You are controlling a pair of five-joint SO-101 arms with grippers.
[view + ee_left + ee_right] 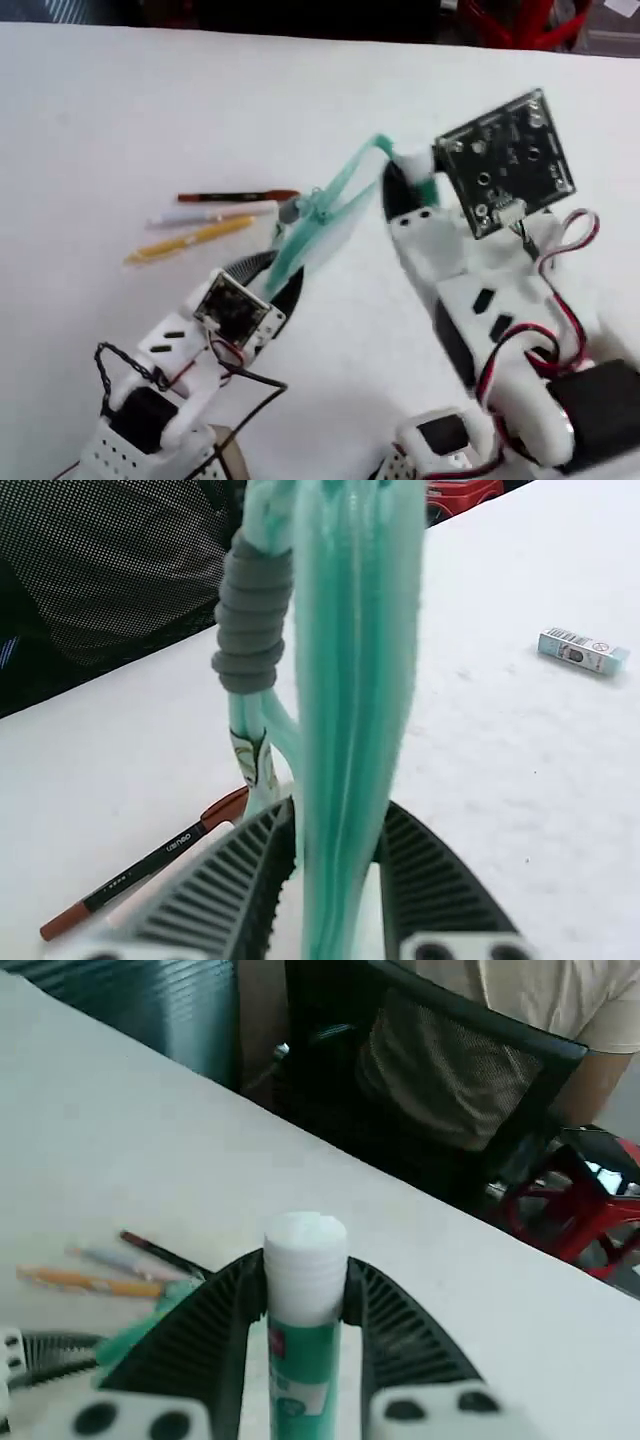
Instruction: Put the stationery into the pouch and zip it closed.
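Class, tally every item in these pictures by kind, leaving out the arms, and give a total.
Pens: 3 (dark pen, white pen, yellow pen)
Glue stick: 1
Pouch: 1
Small box: 1
Total: 6

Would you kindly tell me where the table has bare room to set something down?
Free: the stretch of table between the pens and the far edge, and the strip between the two arms. Crowded: around the pouch, left gripper at one end, right gripper with the glue stick at the other, pens alongside.
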